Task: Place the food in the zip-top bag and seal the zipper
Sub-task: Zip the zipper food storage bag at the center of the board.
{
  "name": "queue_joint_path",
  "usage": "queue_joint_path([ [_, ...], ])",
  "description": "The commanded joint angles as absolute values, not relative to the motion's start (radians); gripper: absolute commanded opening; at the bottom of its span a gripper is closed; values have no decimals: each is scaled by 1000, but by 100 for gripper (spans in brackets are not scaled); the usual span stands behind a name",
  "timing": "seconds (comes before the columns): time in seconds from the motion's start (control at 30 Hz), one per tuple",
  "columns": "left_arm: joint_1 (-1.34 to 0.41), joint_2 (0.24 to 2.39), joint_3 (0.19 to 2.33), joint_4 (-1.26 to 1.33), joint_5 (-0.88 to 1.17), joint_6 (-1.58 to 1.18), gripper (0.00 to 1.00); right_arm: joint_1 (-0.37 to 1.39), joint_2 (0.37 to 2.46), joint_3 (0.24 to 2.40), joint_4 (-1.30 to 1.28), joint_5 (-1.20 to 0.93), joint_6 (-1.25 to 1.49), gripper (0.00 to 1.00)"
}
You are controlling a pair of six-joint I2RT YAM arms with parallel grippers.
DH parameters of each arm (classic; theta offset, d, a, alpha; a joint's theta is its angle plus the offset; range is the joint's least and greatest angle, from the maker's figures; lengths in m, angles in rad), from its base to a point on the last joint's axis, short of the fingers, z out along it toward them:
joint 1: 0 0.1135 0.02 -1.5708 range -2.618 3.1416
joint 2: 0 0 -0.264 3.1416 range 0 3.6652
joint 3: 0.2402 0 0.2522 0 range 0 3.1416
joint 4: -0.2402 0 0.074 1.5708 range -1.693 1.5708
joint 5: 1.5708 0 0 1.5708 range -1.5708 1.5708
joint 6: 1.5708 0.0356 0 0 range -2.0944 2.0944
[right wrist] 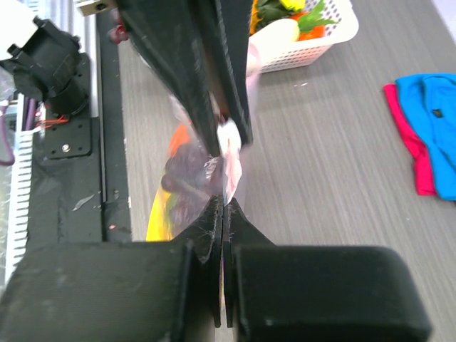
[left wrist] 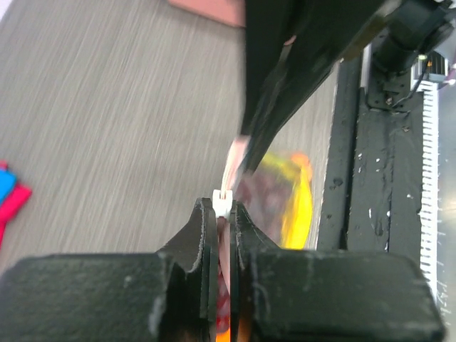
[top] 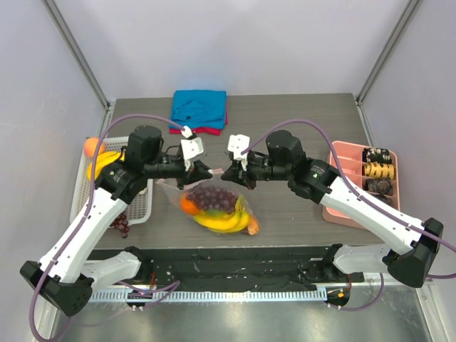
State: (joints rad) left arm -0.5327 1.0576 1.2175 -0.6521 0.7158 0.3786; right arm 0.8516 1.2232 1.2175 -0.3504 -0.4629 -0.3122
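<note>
Top external view has the two arms meeting nose to nose. The left gripper (top: 201, 169) and right gripper (top: 229, 173) are nearly touching, each clamped shut on the zipper (right wrist: 229, 153). The zip-top bag (top: 214, 206) hangs down and toward the arm bases from both sets of fingertips.

Why this pose? My read is that they pinch the pink strip from opposite sides to hold it taut for sealing. The bag's weight sags below the jaws, with the grape bunch (top: 211, 195) sitting highest, just under the fingertips, and the banana pieces (top: 221, 222) lower down.

From the left wrist, the small white end (left wrist: 223, 201) sits right at the left jaws' tips, so that gripper looks placed to work the closure.

Now the unknowns. I cannot tell whether the strip is actually pressed shut, because only a short, blurred stretch shows between the two grippers. Both wrist views show only part of the bag's lower half. More fruit lies in the white basket (top: 139, 206), out behind the left gripper, partly hidden under that arm.
</note>
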Motion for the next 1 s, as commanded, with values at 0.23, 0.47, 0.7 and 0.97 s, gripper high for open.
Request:
queue_joint_path([
  [0.23, -347, 1009, 1186, -833, 684, 548, 0, 845, 1117, 1247, -311, -353, -314, 1],
  [0.47, -241, 999, 1146, -910, 657, 612, 0, 833, 1074, 1233, -308, -232, -307, 1],
  [0.7, -147, 962, 1097, -1002, 594, 695, 0, 827, 1026, 1220, -278, -130, -298, 1],
  [0.97, -133, 894, 982, -960, 399, 719, 0, 827, 996, 1206, -272, -121, -299, 1],
])
